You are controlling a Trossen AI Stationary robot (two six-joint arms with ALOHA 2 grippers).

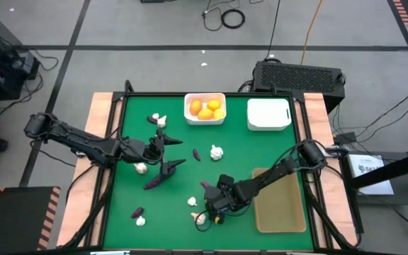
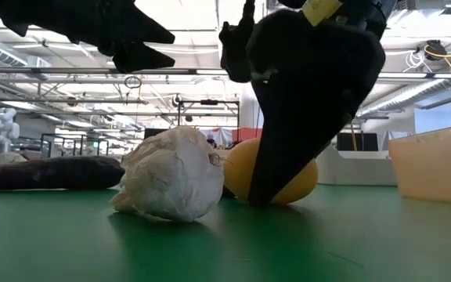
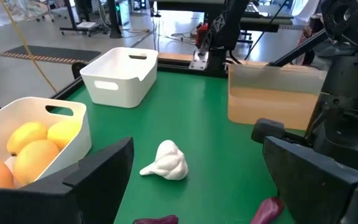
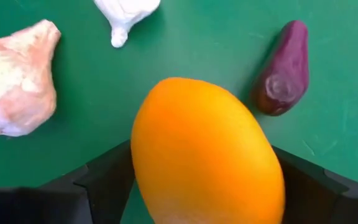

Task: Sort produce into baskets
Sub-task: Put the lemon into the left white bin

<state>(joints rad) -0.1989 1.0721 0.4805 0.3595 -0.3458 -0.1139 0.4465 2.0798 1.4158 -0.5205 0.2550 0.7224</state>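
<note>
Orange fruit [image 4: 207, 158] sits between the open jaws of the right claw [image 1: 217, 212] on the counter [image 1: 261, 152]; next, close and lift toward the fruit basket [image 1: 205, 108]. Left claw [image 1: 170, 152] hangs spread.

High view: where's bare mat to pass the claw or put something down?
Free: the green strip between the empty bin and the tan tray, and the near-left corner beyond the purple piece. Crowded: mid-mat around the left claw, among garlic and purple pieces, and around the right claw, which sits at an orange fruit.
</note>
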